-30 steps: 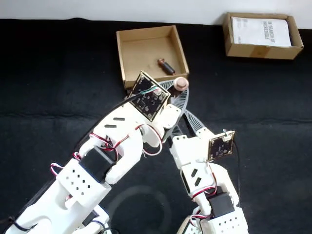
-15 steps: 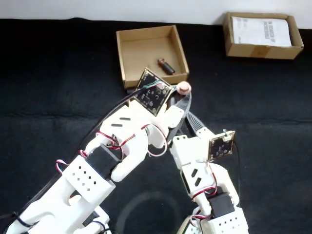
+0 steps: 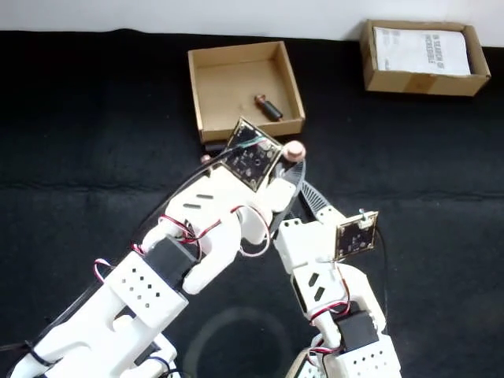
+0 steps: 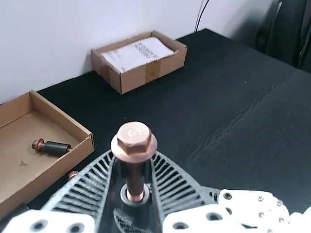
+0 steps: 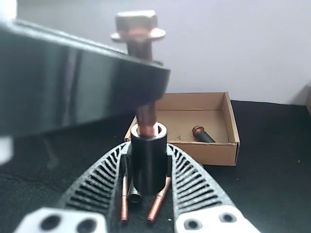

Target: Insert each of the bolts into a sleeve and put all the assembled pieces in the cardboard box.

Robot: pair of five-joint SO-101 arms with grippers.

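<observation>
Black cloth (image 3: 94,157) covers the desk (image 3: 441,197) below a white wall (image 4: 58,29), and a copper bolt (image 4: 133,141) meets a black sleeve (image 5: 149,165) above it.

The left pincer (image 4: 133,162) is clenched on the bolt's shank, head up. The right pincer (image 5: 148,148) is clenched around the upright sleeve, with the bolt's tip in its mouth. Both hang just in front of the cardboard box (image 3: 197,87), where one assembled piece (image 3: 268,107) lies on the box floor. Two loose bolts (image 5: 159,204) and what looks like a spare sleeve (image 5: 135,196) lie on the cloth beneath the right pincer. A second cardboard box (image 3: 417,83) holding printed paper (image 3: 421,49) sits well apart, by the wall.
</observation>
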